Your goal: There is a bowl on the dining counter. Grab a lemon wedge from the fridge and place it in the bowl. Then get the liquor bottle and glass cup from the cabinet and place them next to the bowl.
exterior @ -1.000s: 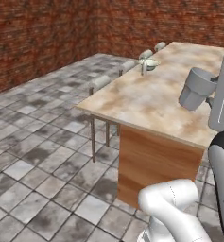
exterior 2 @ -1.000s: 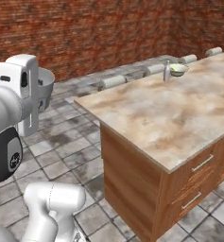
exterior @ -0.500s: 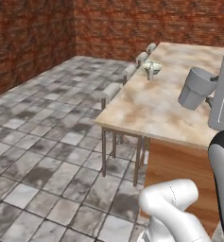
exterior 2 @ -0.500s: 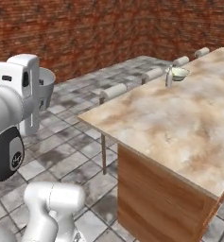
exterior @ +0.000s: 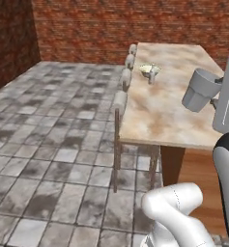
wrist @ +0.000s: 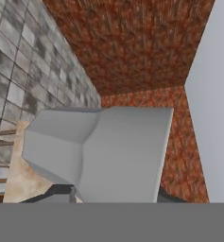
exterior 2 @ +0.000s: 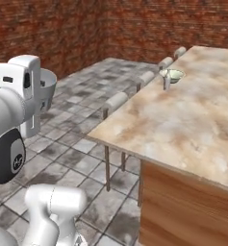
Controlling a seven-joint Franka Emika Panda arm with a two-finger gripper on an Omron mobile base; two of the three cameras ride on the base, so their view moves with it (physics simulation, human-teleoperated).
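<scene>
Right now the gripper [wrist: 113, 196] is clamped on a grey glass cup [exterior: 199, 89]; the cup sits between the dark fingertips [wrist: 61, 191] in the hand view, its tapered body lying sideways across the frame with the open mouth turned right; from the left base view the cup hangs tilted beside the white arm [exterior: 227, 96], up over the right edge of the dining counter [exterior: 164, 108]; from the right base view the same cup [exterior 2: 47, 87] pokes out behind the arm's white link [exterior 2: 19, 91], over the tiled floor [exterior 2: 72, 129]; far down the counter sits the bowl [exterior: 149, 70], near the edge where the stools [exterior: 121, 99] are lined up; a yellowish bit shows inside the bowl, too small to name; a slim grey bottle [exterior: 151, 77] stands upright just beside the bowl, on its near side; in the right base view bowl [exterior 2: 174, 74] and bottle [exterior 2: 166, 81] read the same, touching or nearly so, cannot tell which; cup well apart from both; brick walls [exterior: 135, 24] behind.
</scene>
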